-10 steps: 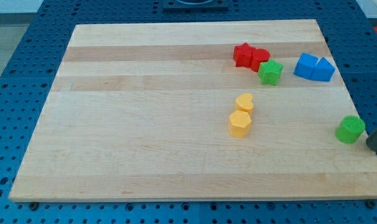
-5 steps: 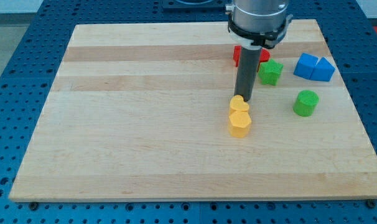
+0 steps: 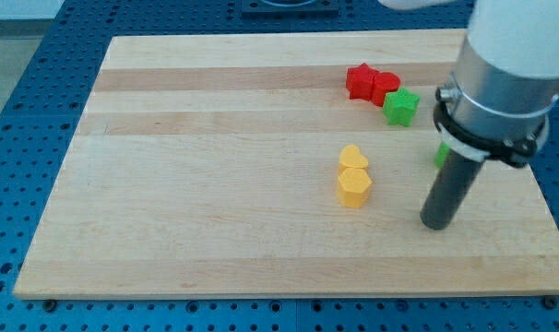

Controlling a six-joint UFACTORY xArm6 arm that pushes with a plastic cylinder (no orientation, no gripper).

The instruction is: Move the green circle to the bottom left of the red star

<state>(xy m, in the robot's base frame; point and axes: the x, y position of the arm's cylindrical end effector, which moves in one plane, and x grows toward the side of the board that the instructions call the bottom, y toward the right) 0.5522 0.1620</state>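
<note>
Camera view — my tip [image 3: 437, 224] bare, arm hiding green circle [image 3: 440, 155], red star [image 3: 360, 80] beyond.

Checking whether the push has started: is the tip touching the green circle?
No. In the camera view the rod hides nearly all of the green circle; my tip sits toward the view's bottom of that sliver.

Green star [image 3: 401, 107] and yellow pair [image 3: 353, 177] flank the open lane between

Robotics lab bench, blue perforated mounting table [image 3: 21, 101], wooden board [image 3: 215, 184], robot arm [image 3: 505, 65] overhead
</note>
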